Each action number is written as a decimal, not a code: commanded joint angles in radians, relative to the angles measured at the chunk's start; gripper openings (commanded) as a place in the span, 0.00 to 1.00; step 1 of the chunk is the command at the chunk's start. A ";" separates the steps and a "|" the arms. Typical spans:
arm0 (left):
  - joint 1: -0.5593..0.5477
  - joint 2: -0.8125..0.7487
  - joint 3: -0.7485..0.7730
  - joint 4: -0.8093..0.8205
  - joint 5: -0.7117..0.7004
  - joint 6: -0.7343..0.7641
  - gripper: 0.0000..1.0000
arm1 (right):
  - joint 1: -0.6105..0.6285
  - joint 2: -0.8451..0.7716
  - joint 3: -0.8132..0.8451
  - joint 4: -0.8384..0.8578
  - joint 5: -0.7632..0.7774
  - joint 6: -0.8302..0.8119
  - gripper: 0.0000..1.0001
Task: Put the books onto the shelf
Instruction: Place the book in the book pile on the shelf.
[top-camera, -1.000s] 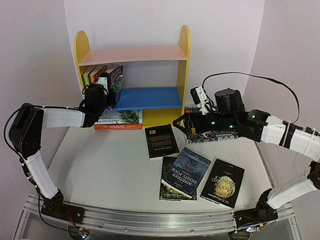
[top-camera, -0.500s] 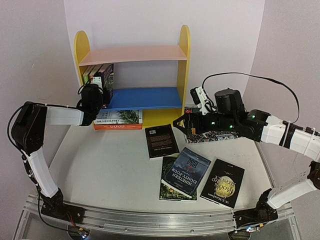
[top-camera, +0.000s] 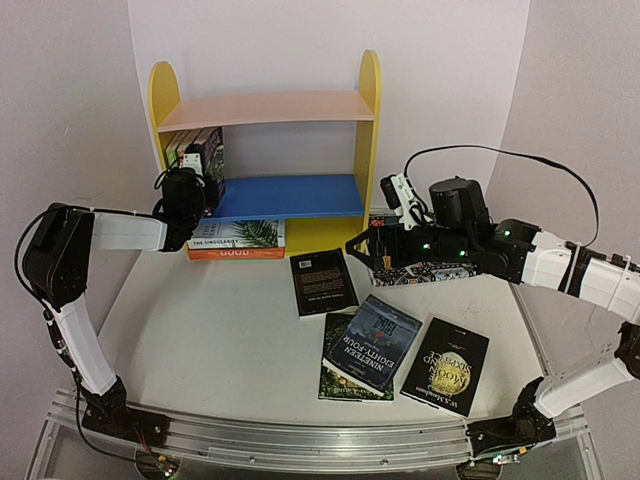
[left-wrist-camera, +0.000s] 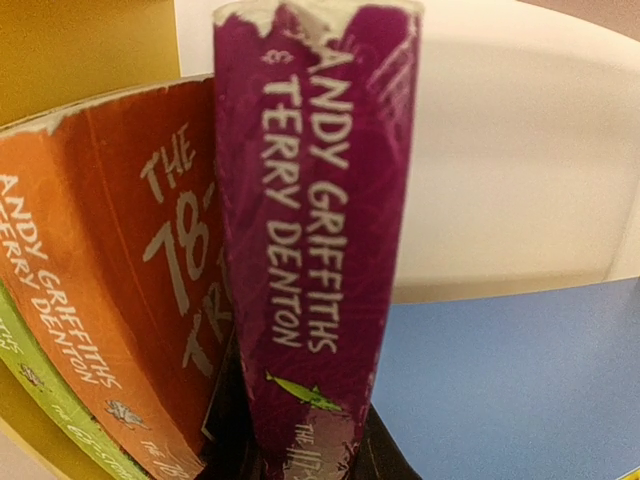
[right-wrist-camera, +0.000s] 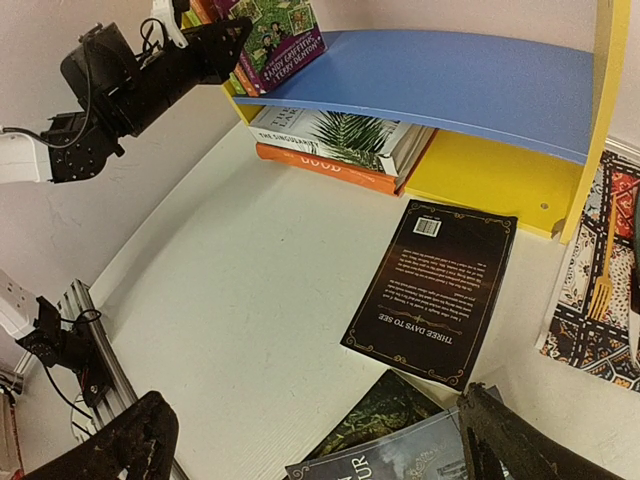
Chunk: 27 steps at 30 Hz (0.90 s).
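Observation:
The shelf (top-camera: 265, 108) stands at the back, with yellow sides, a pink top and a blue middle board (top-camera: 290, 195). My left gripper (top-camera: 203, 168) is shut on a purple book (left-wrist-camera: 310, 200), which stands upright at the blue board's left end against an orange book (left-wrist-camera: 130, 270) and a green book (left-wrist-camera: 40, 390). Dark fingers flank its spine at the bottom of the left wrist view. My right gripper (top-camera: 360, 245) hangs open over the table with nothing between its fingers. Below it lie a black book (right-wrist-camera: 435, 290) and a blue-grey book (top-camera: 373, 342).
A white palm-leaf book on an orange one (top-camera: 238, 238) lies under the blue board. A dark green book (top-camera: 345, 380) sits beneath the blue-grey one, and a black moon-cover book (top-camera: 445, 365) lies to its right. A patterned mat (right-wrist-camera: 600, 300) with a yellow fork lies right of the shelf.
The purple book has swung from leaning right to upright against the other books, and my left gripper has shifted slightly left with it. The right arm has not moved.

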 joint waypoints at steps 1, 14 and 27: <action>0.007 -0.035 0.015 0.158 -0.053 -0.011 0.27 | 0.002 -0.013 0.027 0.014 -0.014 0.008 0.98; 0.007 -0.067 -0.027 0.157 -0.050 -0.040 0.38 | 0.003 -0.015 0.021 0.014 -0.016 0.012 0.98; 0.007 -0.136 -0.124 0.139 -0.044 -0.082 0.56 | 0.002 -0.015 0.018 0.015 -0.018 0.016 0.98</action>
